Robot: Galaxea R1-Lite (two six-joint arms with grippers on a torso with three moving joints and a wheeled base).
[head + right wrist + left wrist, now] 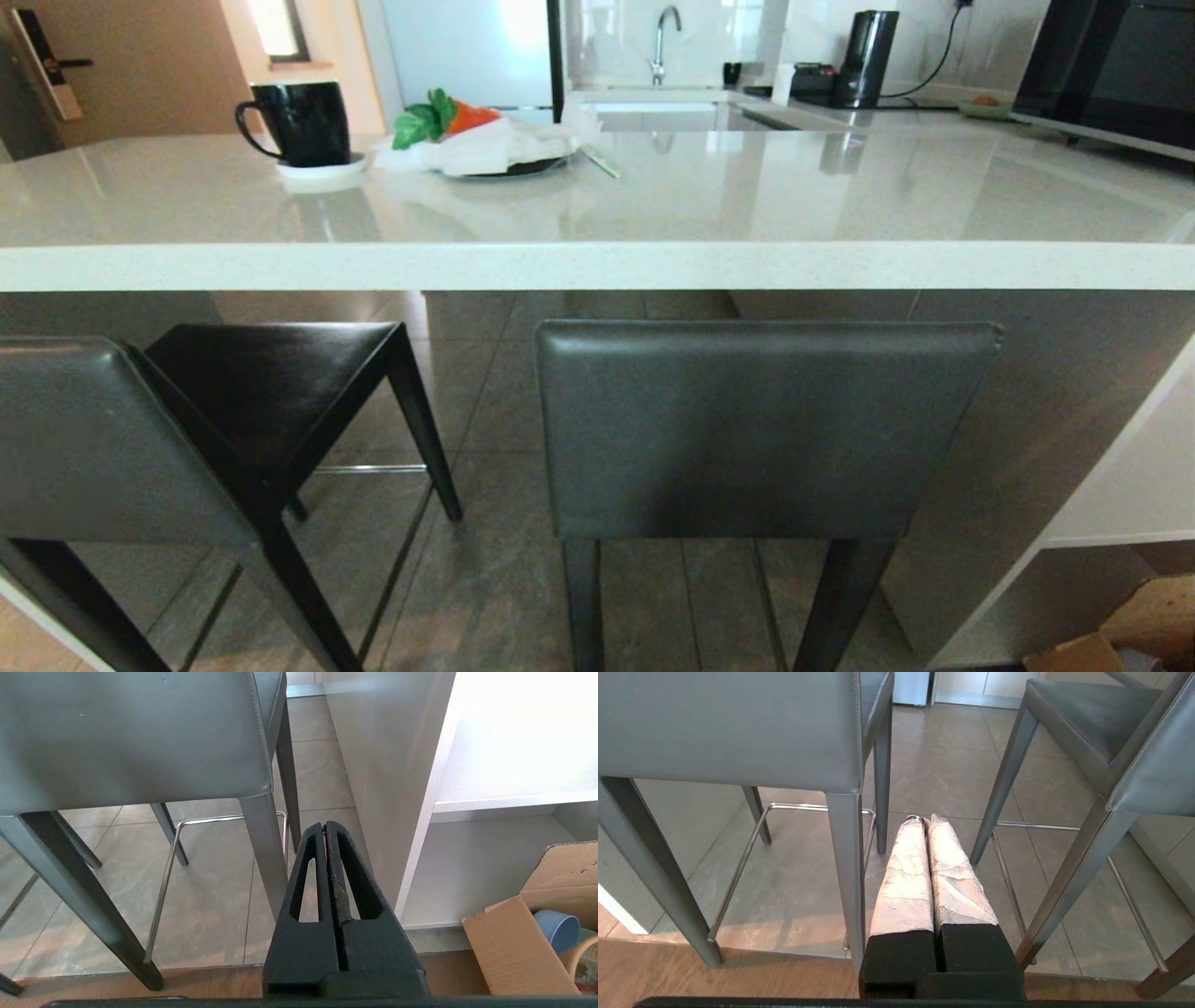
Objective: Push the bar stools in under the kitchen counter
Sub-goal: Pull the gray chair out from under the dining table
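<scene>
Both bar stools stand out on the grey floor tiles in front of the bench (597, 266), ready to be shoved in. The right stool (766, 429) faces square to the thick speckled stone edge, its low leather backrest smooth and matte. The left stool (121, 448) sits skewed, its flat dark seat angled toward the other, so it looks to need straightening as well as pushing. Slim tapered legs and thin metal footrests should slide easily on tile. Neither arm touches anything: the left pincer (924, 820), wrapped in pale crinkled tape, hangs clenched and empty between the two stools; the right pincer (325, 826), ribbed black, is likewise clenched on nothing beside the white slab leg (420, 826).
</scene>
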